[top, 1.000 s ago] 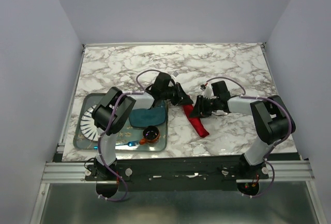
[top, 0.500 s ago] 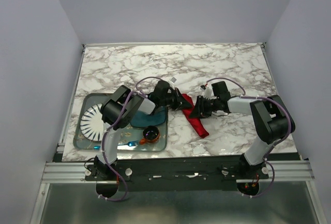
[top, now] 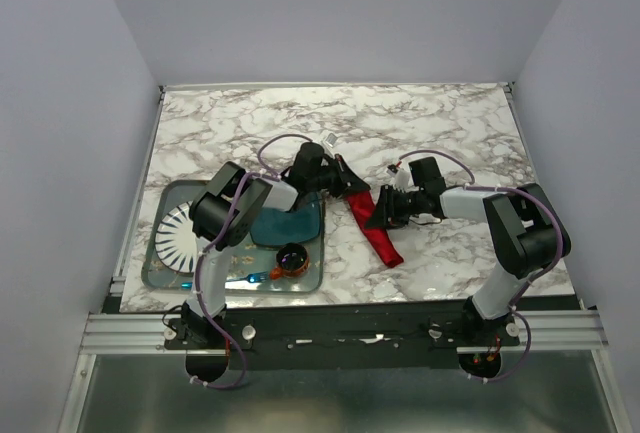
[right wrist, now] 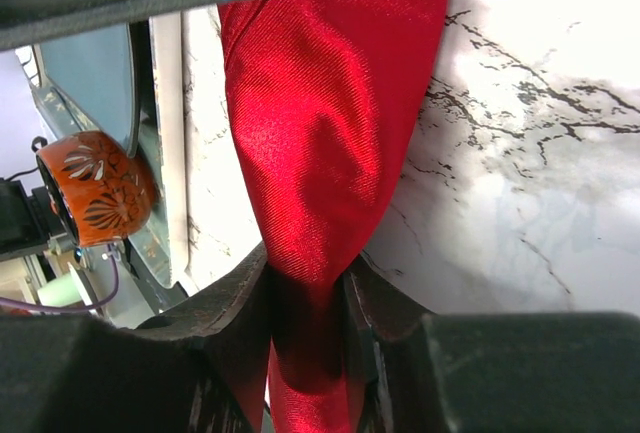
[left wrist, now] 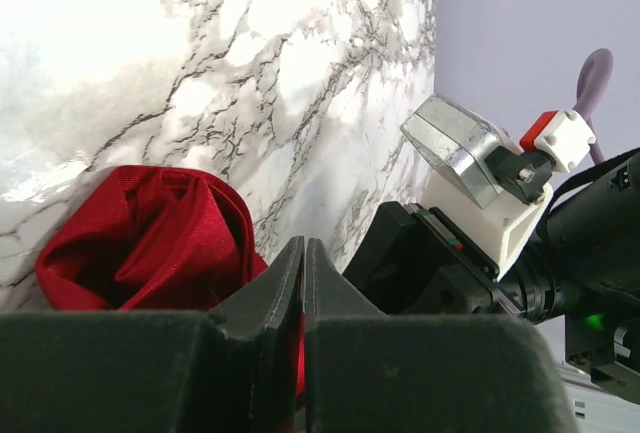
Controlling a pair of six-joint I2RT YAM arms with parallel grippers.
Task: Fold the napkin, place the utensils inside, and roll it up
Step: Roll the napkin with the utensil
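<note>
Jaws: right gripper (right wrist: 305, 288) around napkin (right wrist: 320, 103), left gripper (left wrist: 303, 258) at end

bright even light, white glare on the marble table (left wrist: 60, 13), near fingers (left wrist: 260, 343) blurred

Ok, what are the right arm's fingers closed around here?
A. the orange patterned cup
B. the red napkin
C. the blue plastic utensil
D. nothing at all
B: in the right wrist view the right fingers press in from both sides on the bunched red napkin, while the orange cup sits apart, off to one side.
</note>
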